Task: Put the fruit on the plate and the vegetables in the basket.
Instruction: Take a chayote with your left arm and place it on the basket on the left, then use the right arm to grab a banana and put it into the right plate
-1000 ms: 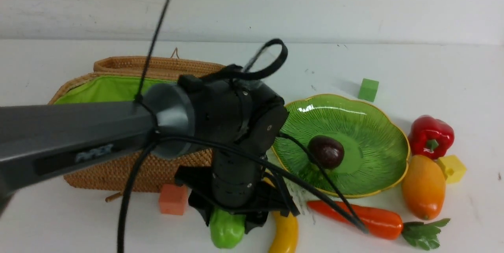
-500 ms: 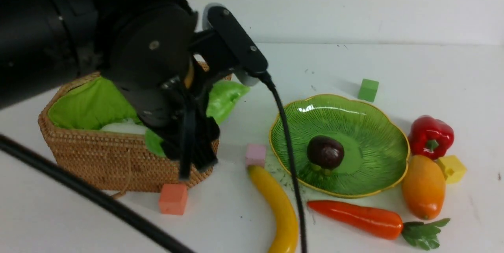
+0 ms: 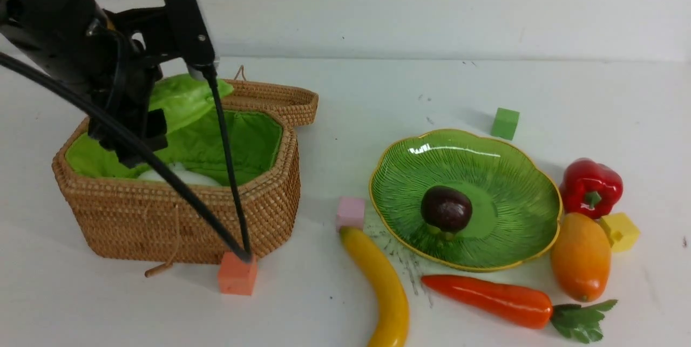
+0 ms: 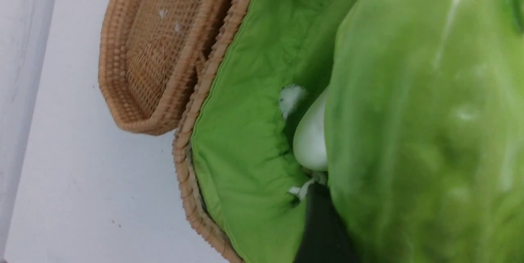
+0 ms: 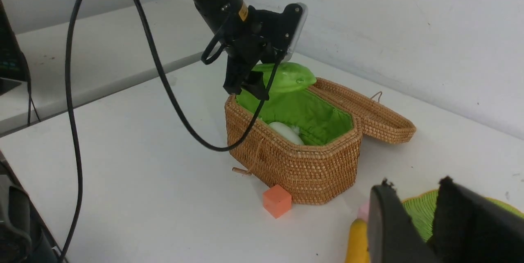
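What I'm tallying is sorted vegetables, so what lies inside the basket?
Inside the basket, one white radish lies on the green lining. The cucumber hanging above hides part of the floor.

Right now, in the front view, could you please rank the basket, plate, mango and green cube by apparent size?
Largest to smallest:
basket
plate
mango
green cube
The cube sits farthest back, which shrinks it slightly.
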Robot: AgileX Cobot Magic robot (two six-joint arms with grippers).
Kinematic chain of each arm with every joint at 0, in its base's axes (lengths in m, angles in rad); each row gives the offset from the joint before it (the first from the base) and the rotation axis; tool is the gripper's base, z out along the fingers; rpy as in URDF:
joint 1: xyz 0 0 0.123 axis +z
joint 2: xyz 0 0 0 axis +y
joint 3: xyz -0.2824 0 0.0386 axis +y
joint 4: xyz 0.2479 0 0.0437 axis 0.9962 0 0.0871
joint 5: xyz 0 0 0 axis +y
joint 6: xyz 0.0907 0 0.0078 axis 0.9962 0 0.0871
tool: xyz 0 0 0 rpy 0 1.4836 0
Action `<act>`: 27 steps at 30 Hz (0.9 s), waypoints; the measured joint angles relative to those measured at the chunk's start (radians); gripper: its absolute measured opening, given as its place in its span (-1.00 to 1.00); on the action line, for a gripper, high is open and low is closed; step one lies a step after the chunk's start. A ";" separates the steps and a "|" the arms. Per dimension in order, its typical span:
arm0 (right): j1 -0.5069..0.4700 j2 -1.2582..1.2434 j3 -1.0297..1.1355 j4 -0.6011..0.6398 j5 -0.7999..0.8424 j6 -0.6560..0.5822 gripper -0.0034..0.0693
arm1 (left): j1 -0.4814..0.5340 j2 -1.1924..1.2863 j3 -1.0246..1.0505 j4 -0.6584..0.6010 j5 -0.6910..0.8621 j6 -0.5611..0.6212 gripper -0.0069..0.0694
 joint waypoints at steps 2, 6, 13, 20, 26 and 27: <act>0.000 0.000 0.000 0.000 0.000 -0.001 -0.39 | 0.015 0.004 0.000 -0.002 -0.028 -0.018 0.37; 0.000 0.000 0.000 0.000 0.003 -0.002 -0.39 | 0.022 0.005 0.000 -0.004 -0.063 -0.039 0.48; 0.000 0.000 0.000 0.000 0.028 -0.003 -0.38 | 0.022 0.005 0.000 -0.023 -0.053 -0.043 0.92; 0.000 0.001 0.000 0.000 0.042 0.021 -0.38 | 0.022 -0.061 0.001 -0.157 -0.038 -0.082 0.63; 0.000 0.074 0.000 -0.026 0.092 0.138 -0.38 | 0.022 -0.214 0.001 -0.443 -0.001 -0.381 -0.53; 0.000 0.100 0.000 -0.038 0.104 0.156 -0.38 | 0.022 -0.241 0.001 -0.464 0.021 -0.420 -0.71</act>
